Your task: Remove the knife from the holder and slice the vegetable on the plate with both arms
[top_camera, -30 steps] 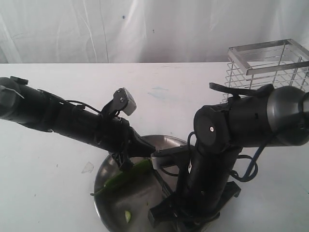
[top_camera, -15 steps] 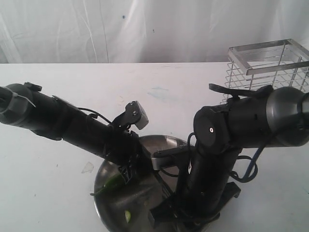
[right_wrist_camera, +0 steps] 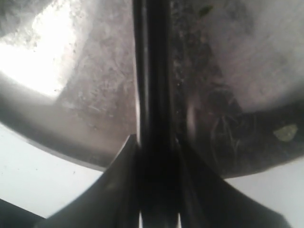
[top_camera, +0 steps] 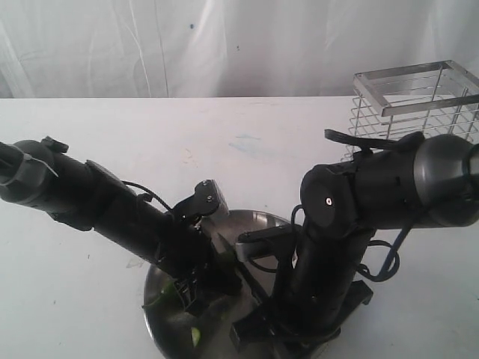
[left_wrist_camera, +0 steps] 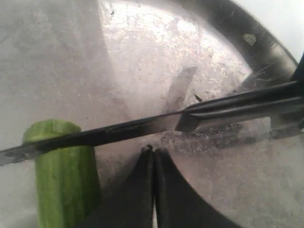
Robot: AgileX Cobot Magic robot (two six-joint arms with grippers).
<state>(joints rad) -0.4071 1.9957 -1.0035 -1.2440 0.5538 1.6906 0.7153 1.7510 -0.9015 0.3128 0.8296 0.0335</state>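
Observation:
My right gripper [right_wrist_camera: 154,142] is shut on the knife's dark handle, and the knife [right_wrist_camera: 151,71] runs out from it over the plate [right_wrist_camera: 71,118]. In the left wrist view the knife's blade [left_wrist_camera: 118,133] lies across the cut end of the green vegetable [left_wrist_camera: 64,180]. My left gripper [left_wrist_camera: 153,153] is shut with nothing between its fingers, right beside the vegetable and just behind the blade. From outside, the left gripper [top_camera: 198,293] sits low over the plate [top_camera: 258,218] and hides most of the vegetable [top_camera: 155,299]. The holder [top_camera: 419,105] stands at the back right.
A small cut green piece [top_camera: 197,335] lies near the plate's front rim; the same kind of scrap [right_wrist_camera: 285,133] shows in the right wrist view. The right arm's bulky elbow [top_camera: 337,198] stands over the plate's right side. White table [top_camera: 247,142] lies behind.
My left arm has swung down and forward over the plate, its gripper now low beside the vegetable and covering most of it. The right arm and knife have stayed put.

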